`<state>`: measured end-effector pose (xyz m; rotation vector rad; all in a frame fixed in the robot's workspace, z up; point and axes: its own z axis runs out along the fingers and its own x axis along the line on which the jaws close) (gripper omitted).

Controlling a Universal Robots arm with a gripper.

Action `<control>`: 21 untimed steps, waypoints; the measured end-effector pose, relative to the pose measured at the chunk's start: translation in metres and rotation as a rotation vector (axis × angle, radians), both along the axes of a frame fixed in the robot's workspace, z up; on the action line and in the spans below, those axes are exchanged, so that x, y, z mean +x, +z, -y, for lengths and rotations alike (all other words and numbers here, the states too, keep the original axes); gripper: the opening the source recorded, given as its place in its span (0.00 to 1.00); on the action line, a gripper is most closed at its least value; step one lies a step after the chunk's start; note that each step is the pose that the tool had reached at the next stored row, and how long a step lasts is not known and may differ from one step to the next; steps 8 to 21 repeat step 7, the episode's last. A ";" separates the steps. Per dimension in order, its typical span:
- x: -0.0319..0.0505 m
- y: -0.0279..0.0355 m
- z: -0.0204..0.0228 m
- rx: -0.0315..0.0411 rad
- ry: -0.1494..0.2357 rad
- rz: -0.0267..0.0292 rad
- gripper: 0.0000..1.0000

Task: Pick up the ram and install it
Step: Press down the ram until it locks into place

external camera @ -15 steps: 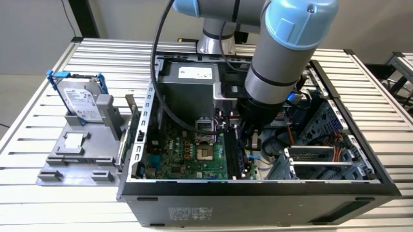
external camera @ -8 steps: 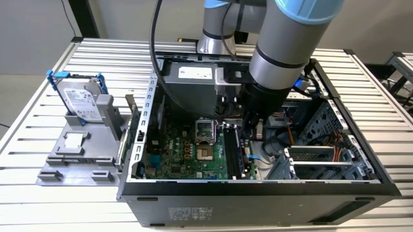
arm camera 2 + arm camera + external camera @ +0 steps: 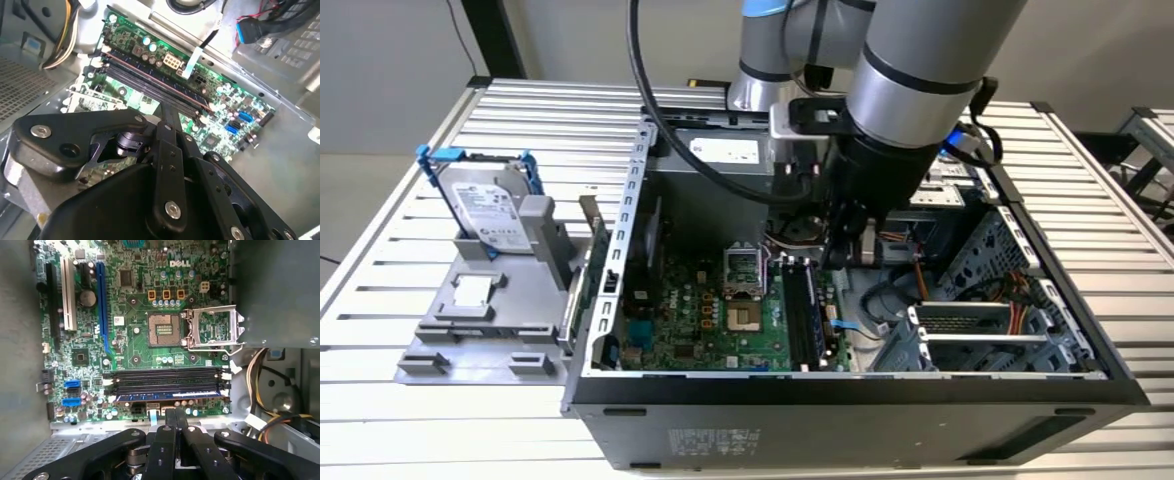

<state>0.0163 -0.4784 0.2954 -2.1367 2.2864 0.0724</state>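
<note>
The ram [image 3: 165, 396] is a long dark stick with a pale bluish strip. It lies along the slot rail nearest my gripper on the green motherboard [image 3: 135, 355], and looks seated there. It also shows as a dark stick [image 3: 160, 80] and stands on edge [image 3: 802, 310] in the open computer case. My gripper [image 3: 174, 415] hangs just off the board's edge beside the ram, fingers pressed together with nothing between them. In the second wrist view the gripper [image 3: 169, 112] tips hover above the slot rails. The gripper [image 3: 843, 258] is low inside the case.
The bare processor socket [image 3: 162, 330] sits mid-board. The grey power-supply box [image 3: 275, 290] and yellow cables [image 3: 270, 385] crowd one side. A drive cage [image 3: 987, 330] fills the case at the exterior view's right. A hard drive [image 3: 494, 210] stands in a grey holder outside, at the left.
</note>
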 end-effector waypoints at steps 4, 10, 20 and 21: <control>0.0000 0.0015 0.0000 -0.0001 0.000 -0.0001 0.00; 0.0000 0.0025 0.0000 -0.0002 0.000 -0.0001 0.00; 0.0000 0.0025 0.0000 -0.0002 0.000 -0.0001 0.00; 0.0000 0.0025 0.0000 -0.0002 0.000 -0.0001 0.00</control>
